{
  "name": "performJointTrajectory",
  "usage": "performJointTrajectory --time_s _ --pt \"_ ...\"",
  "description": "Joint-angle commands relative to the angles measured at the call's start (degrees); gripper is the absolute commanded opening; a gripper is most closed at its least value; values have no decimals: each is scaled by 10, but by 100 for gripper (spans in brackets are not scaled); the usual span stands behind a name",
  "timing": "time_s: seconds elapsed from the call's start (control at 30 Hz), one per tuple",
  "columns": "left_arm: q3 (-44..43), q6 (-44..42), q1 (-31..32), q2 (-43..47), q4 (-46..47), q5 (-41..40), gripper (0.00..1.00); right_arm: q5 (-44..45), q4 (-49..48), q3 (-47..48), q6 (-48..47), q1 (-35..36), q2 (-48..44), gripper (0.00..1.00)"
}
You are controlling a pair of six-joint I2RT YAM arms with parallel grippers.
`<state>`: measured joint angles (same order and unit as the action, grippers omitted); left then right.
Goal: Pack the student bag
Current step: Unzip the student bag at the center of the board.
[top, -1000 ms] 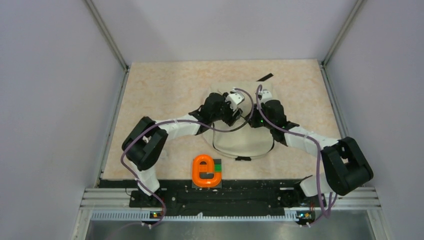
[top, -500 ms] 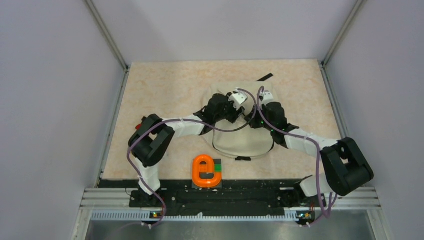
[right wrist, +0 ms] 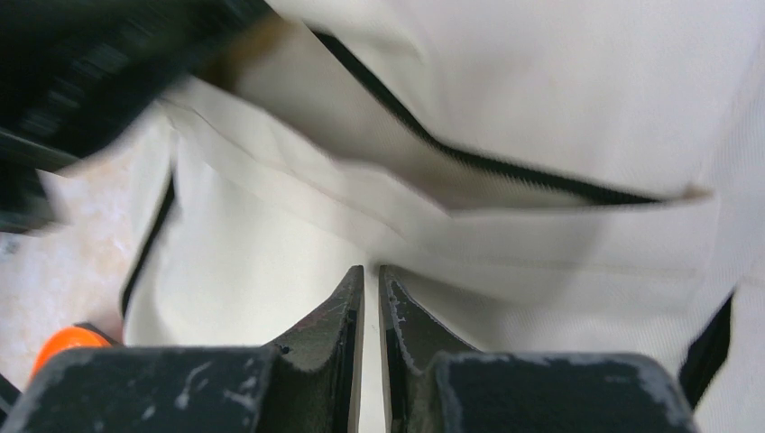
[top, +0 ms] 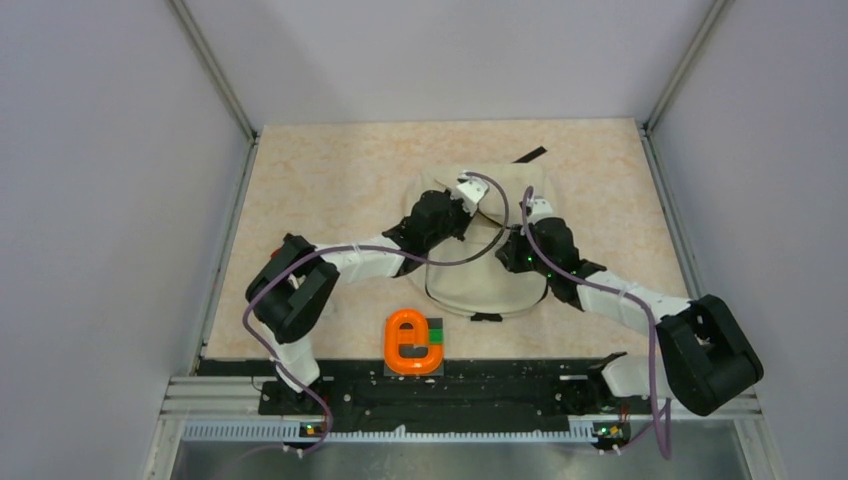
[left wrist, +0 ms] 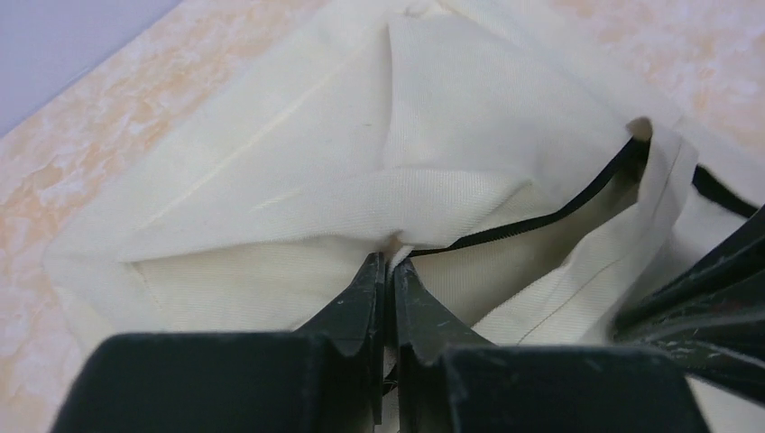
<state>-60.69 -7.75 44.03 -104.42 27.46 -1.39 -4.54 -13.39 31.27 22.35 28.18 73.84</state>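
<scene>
The student bag (top: 490, 285), cream fabric with black zipper trim (left wrist: 541, 216), lies flat mid-table. My left gripper (top: 478, 212) sits over its far part. In the left wrist view its jaws (left wrist: 390, 262) are shut on a raised fold of cream cloth beside the zipper edge. My right gripper (top: 512, 240) is close on its right and points toward the left. Its jaws (right wrist: 371, 271) stand almost together with a thin slit, cream cloth puckering at the tips below the black zipper line (right wrist: 469, 158). The bag's inside is hidden.
An orange rounded object (top: 410, 342) with a black and green block lies near the front edge, below the bag; it shows at the lower left (right wrist: 63, 343) of the right wrist view. A black strap end (top: 530, 154) pokes out behind the bag. Grey walls enclose the table.
My left gripper has closed on the bag's fabric and shifted slightly farther back. The right arm has drawn back toward the near side, with its base link swung right.
</scene>
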Motion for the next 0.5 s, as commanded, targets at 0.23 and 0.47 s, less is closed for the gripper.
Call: performJointTrajectory --time_s 0.23,0.47 --pt "-42 91 -10 79 -15 52 0 34 71 1 -20 7 -63 15" --pt "-66 126 -23 79 -76 101 0 61 119 35 -94 7 -168 52"
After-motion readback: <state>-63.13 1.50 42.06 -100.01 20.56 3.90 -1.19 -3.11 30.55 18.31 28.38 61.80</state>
